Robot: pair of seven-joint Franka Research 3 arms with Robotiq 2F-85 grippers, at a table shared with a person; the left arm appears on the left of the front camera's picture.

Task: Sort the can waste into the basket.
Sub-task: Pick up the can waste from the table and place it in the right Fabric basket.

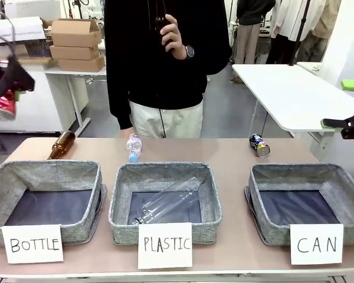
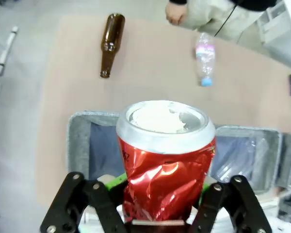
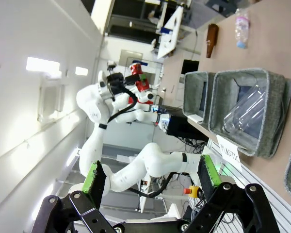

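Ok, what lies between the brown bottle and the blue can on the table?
Front view: a clear plastic bottle with a blue cap, lying on the table.

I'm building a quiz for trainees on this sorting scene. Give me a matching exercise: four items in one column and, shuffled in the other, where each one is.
1. red can
2. blue can
3. bare clear bottle
4. brown bottle

A. inside the PLASTIC basket
B. on the table, behind the CAN basket
C. clamped in the left gripper
D. on the table, behind the BOTTLE basket

Pairs: 1-C, 2-B, 3-A, 4-D
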